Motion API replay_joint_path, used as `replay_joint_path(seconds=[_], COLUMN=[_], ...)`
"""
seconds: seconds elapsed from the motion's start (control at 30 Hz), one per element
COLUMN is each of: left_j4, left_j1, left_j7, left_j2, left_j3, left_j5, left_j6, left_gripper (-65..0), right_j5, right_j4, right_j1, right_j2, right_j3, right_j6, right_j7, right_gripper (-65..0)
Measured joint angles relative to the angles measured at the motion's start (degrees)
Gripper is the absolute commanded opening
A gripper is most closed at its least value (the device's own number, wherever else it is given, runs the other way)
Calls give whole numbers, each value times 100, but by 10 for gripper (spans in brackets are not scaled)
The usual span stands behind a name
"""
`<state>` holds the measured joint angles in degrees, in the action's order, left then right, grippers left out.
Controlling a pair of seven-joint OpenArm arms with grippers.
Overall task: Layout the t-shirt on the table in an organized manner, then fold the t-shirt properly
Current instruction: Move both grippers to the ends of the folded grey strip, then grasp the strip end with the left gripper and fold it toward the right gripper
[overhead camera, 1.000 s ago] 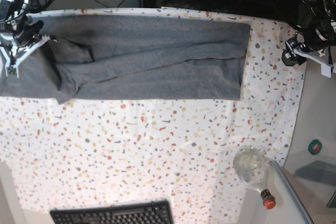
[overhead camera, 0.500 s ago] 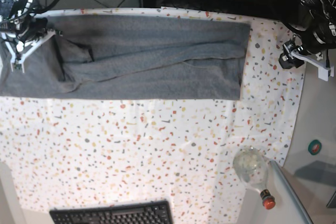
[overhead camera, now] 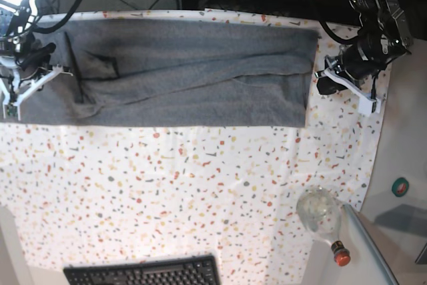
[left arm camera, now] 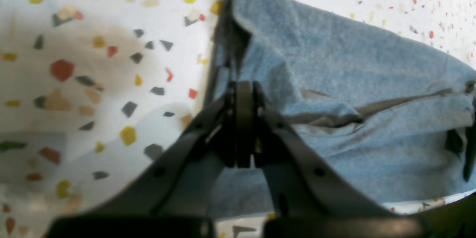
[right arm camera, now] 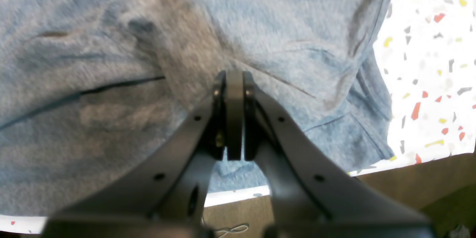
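The grey t-shirt lies as a long folded band across the far side of the table. My left gripper is at the band's right end. In the left wrist view this gripper is shut, its tips holding nothing above the edge of the t-shirt. My right gripper is at the band's left end. In the right wrist view it is shut and empty above the creased t-shirt, near the table edge.
A black keyboard lies at the near edge. A clear bottle with a red cap lies at the near right, beside the table's right edge. Dark equipment and cables stand behind the far edge.
The left arm has come in from the right to the shirt's right edge and its gripper has shut. On the left, the shirt's end has been drawn flatter and squarer.
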<state>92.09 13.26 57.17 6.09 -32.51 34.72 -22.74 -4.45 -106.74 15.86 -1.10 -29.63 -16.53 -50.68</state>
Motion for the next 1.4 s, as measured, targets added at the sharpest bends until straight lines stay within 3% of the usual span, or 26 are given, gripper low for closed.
replay_joint_path(seconds=[0.13, 0.17, 0.3, 0.37, 0.43, 0.53, 0.73, 0.87, 1.07, 1.2, 1.3, 1.4], left_j4=[-105, -186, -520, -656, -859, -1257, -1768, -1998, -2050, -2323, -2739, -2837], left_j1=[7, 39, 149, 114, 52, 42, -120, -186, -195, -278, -505, -544], left_j7=[-9, -42, 0, -4, -42, -39, -81, -667, -890, -955, -850, -837], left_j2=[-4, 31, 286, 382, 391, 376, 483, 496, 570, 590, 671, 785], left_j3=[-525, -632, -868, -844, -841, -828, 267, 503, 866, 1045, 1058, 1023], left_j5=[699, 857, 1545, 1692, 1718, 1676, 1681, 1478, 1335, 1362, 1335, 1381], left_j6=[-22, -9, -2, -7, -4, -4, -20, -101, -127, -131, -131, -164], left_gripper=[-650, -596, -262, -145, -84, -66, -71, -71, -102, -367, -627, -650], right_j5=[-20, -15, -15, -22, -17, -20, -20, -22, -13, -15, -17, -22], right_j4=[50, 92, 140, 280, 369, 437, 487, 487, 487, 485, 485, 483], right_j1=[-44, -46, -42, -59, -44, -46, -48, -55, -24, -26, -24, -26], right_j2=[0, 0, 2, -2, -2, 0, -2, 0, 0, 2, 0, -2], right_j3=[0, 0, 15, 31, 37, 37, 39, 39, -4, 0, 0, 2], right_j6=[0, 0, 0, -2, 0, 0, 0, 0, -2, -2, -2, -2], right_j7=[79, 81, 81, 83, 76, 81, 83, 81, 79, 81, 79, 81], right_gripper=[-650, -650, -650, -650, -650, -650, -650, -650, -650, -650, -650, -650])
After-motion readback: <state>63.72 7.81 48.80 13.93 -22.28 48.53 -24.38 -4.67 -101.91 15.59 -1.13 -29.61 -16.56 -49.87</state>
